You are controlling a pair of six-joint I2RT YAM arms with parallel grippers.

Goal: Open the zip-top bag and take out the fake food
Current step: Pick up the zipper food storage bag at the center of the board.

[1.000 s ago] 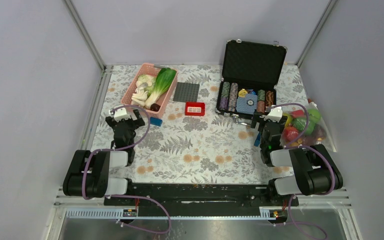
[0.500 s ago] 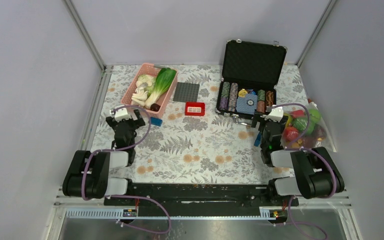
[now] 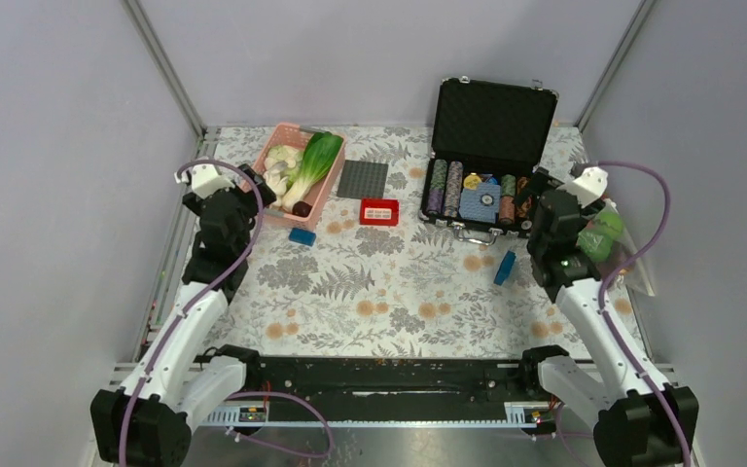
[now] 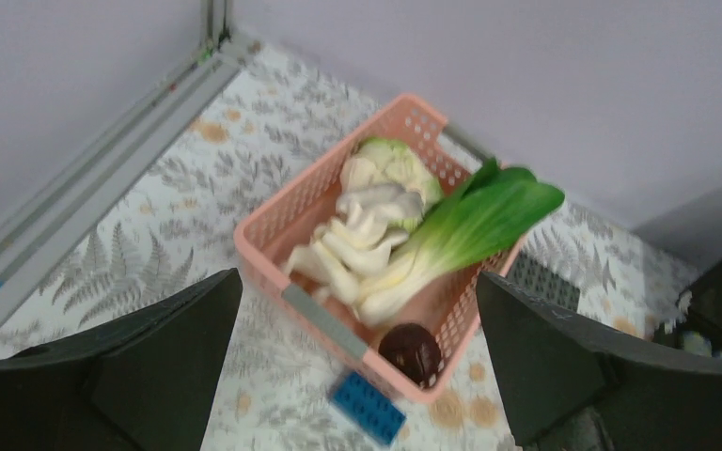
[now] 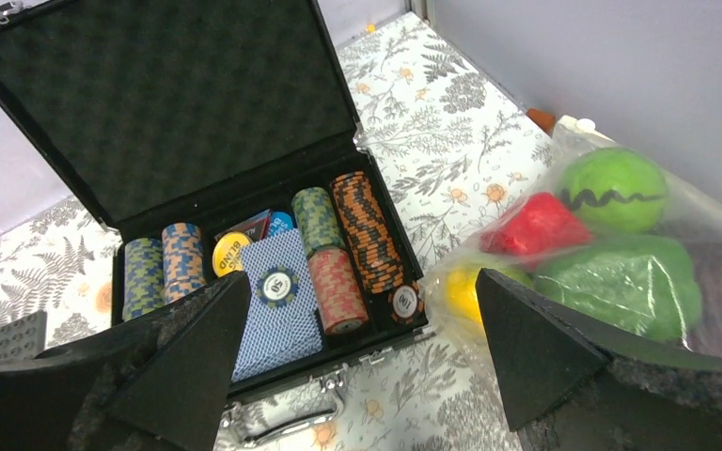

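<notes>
The zip-top bag (image 5: 620, 282) lies at the table's right edge, just right of the poker-chip case (image 5: 244, 188), bulging with fake food (image 5: 613, 188). Its film looks thin, floppy and slippery, so pinch the flat zip edge, not the bulge. The right gripper (image 5: 362, 282) and left gripper (image 4: 357, 282) both have their jaws spread wide, holding nothing

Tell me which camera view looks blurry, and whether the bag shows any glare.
Left wrist view: blurred, pink basket and bok choy smeared. Right wrist view: sharp on the poker chips; the zip-top bag hazes the fake food, faint sheen. Top external view: even light, crisp.
</notes>
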